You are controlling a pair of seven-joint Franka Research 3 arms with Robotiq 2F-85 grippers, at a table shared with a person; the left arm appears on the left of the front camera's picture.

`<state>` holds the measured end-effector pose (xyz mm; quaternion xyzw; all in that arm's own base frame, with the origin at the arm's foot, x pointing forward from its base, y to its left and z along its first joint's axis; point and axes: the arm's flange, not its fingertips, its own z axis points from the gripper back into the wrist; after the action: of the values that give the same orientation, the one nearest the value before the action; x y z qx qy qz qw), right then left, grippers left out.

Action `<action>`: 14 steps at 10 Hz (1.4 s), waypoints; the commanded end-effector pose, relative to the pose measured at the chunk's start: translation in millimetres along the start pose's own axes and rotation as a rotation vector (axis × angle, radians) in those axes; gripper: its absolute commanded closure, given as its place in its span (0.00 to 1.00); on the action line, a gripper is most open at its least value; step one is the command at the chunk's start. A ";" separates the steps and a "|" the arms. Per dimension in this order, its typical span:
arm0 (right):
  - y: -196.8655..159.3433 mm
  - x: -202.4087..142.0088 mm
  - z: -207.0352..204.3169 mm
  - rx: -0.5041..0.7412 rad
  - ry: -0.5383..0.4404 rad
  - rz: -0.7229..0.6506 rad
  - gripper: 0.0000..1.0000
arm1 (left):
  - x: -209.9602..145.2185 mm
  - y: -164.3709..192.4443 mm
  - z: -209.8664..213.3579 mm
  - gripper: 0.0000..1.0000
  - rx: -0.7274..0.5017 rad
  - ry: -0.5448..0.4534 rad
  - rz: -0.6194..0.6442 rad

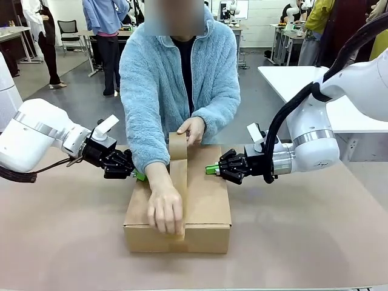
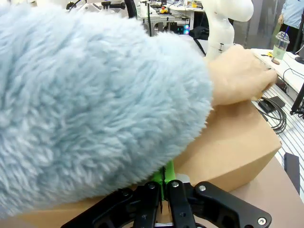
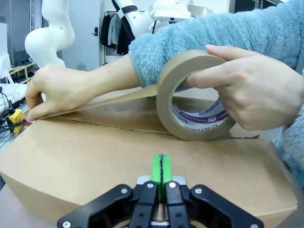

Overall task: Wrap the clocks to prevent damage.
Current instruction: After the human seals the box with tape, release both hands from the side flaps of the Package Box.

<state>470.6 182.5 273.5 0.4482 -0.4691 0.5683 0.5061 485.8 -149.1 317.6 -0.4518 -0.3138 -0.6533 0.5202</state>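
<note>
Clocks unseen — cardboard box (image 1: 203,200) between both clenched jaws, each side — empty.

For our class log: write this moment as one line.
box: closed | person: taping seam, roll in hand | left fingers: shut, at box side | right fingers: shut, at box side

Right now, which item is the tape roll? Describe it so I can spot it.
Find the cardboard box in the middle of the table. At its far end the person's hand holds a brown tape roll upright on the lid, a strip running from it along the seam.
</note>
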 end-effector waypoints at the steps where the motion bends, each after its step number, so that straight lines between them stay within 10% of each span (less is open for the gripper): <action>1: 0.1 -2.4 0.1 -0.009 0.009 -0.005 0.99 | -1.0 0.5 -0.5 1.00 0.001 0.003 0.000; 14: 0.1 -2.4 0.1 -0.009 0.009 -0.005 0.99 | -1.0 0.5 -0.5 1.00 0.001 0.003 0.000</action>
<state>470.6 182.5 273.5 0.4482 -0.4691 0.5683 0.5061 485.8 -149.0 317.5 -0.4519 -0.3137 -0.6532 0.5203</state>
